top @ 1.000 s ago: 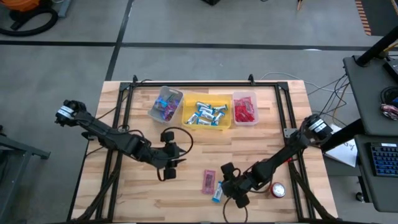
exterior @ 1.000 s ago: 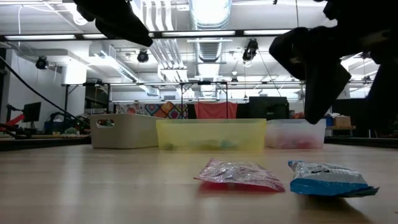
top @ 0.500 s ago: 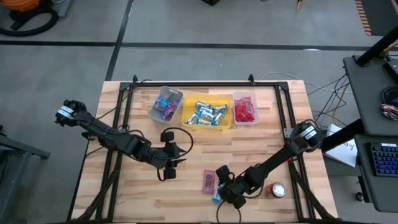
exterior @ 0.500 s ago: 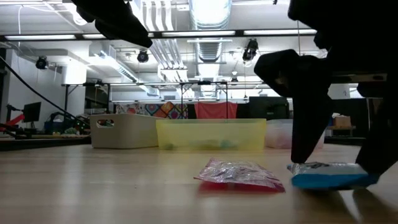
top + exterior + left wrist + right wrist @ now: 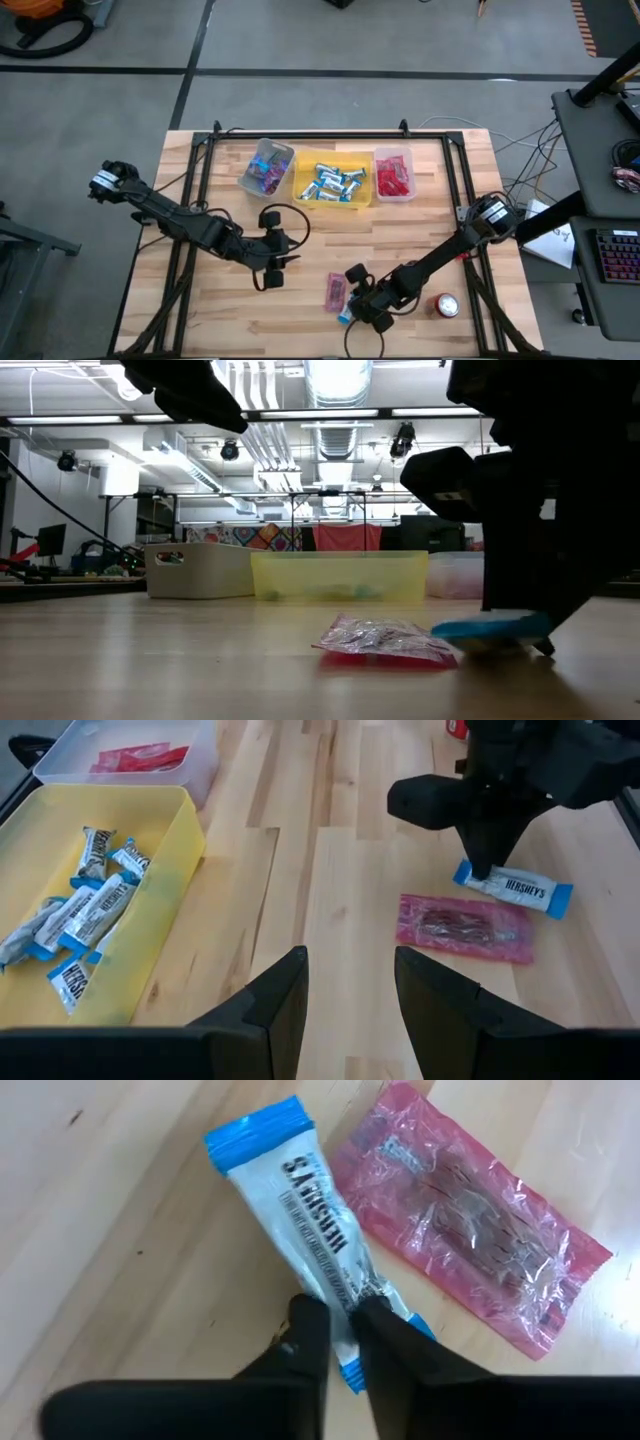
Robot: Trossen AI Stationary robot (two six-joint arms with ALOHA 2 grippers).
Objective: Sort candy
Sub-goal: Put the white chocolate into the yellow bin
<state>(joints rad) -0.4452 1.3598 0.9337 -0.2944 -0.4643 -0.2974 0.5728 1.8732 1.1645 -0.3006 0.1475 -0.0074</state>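
Sorted: three plastic bins at the wooden surface's (image 5: 420, 235) far edge hold candy by wrapper colour. Unsorted: blue-and-white wrapped bar (image 5: 322, 1255), pinched in the right gripper's (image 5: 338, 1330) jaws; pink-red clear-wrapped piece (image 5: 470, 1255) just beside it. Left gripper (image 5: 348, 995) idle mid-surface, jaws apart.

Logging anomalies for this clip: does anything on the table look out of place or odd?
A round red and silver can sits near the right arm, not a candy. Otherwise two pieces remain unsorted: the pink candy, and the blue-and-white candy, pinched by the right gripper.
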